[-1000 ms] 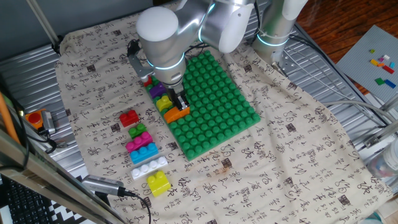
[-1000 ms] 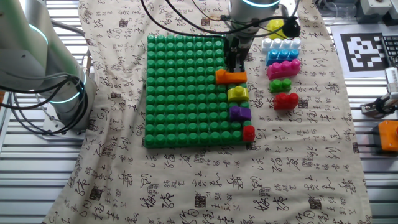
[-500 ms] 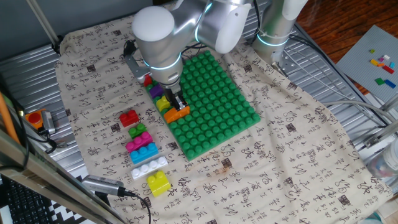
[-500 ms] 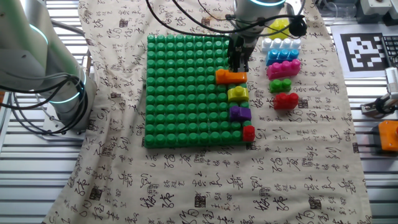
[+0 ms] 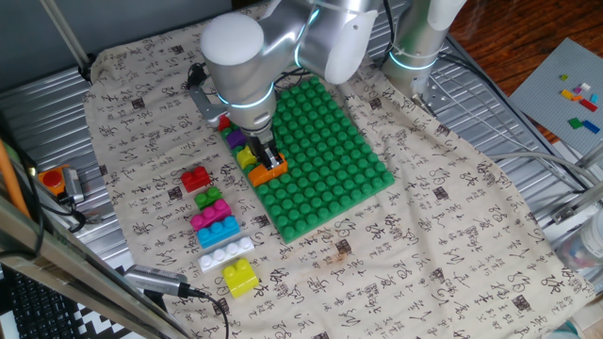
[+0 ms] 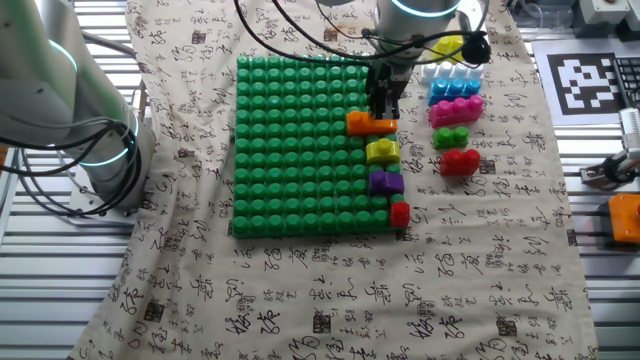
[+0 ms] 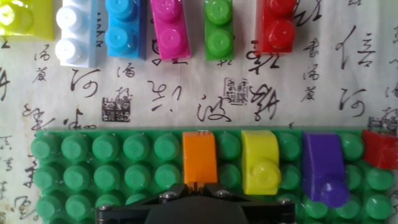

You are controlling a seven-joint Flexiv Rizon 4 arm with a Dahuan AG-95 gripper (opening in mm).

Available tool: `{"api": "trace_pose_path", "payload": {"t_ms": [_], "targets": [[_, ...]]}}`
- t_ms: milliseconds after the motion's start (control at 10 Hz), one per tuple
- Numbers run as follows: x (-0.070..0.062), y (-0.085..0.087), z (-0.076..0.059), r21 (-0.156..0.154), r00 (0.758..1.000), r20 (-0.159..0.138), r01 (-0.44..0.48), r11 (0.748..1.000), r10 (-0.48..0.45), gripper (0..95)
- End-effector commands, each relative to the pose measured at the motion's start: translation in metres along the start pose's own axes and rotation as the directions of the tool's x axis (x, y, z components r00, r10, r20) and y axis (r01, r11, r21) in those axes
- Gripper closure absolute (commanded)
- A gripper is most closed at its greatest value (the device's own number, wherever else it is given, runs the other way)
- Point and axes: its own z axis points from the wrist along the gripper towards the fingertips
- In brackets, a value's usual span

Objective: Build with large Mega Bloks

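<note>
A green studded baseplate [image 6: 290, 140] lies on the printed cloth. Along its edge sit an orange brick [image 6: 371, 123], a yellow brick [image 6: 383, 151], a purple brick [image 6: 386, 182] and a red brick [image 6: 399, 212]. My gripper [image 6: 383, 100] stands upright over the orange brick's inner end, jaws closed together. In the hand view the gripper [image 7: 200, 185] meets over the orange brick [image 7: 199, 157], beside the yellow brick [image 7: 261, 163]. Loose on the cloth lie yellow [image 6: 447, 44], white [image 6: 452, 72], blue [image 6: 455, 89], pink [image 6: 456, 108], green [image 6: 452, 136] and red [image 6: 460, 161] bricks.
A second arm's base [image 6: 60, 100] stands beside the baseplate. A grey plate with tiny coloured bricks [image 5: 577, 94] lies at the far right. An orange object [image 5: 52, 177] sits off the cloth, a black-tipped tool [image 5: 160, 281] lies near the loose yellow brick [image 5: 240, 276].
My gripper has shifted slightly along the orange brick toward the plate's edge and stays closed. The bricks have not visibly moved.
</note>
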Motion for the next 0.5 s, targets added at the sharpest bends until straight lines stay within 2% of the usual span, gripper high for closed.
{"api": "trace_pose_path", "payload": {"t_ms": [100,500], "targets": [[-0.0024,0.0023,0.0054,0.0,1.0,0.005,-0.006,1.0,0.006,95.0],[-0.0023,0.002,0.0073,-0.006,1.0,0.005,-0.009,1.0,0.009,95.0]]}}
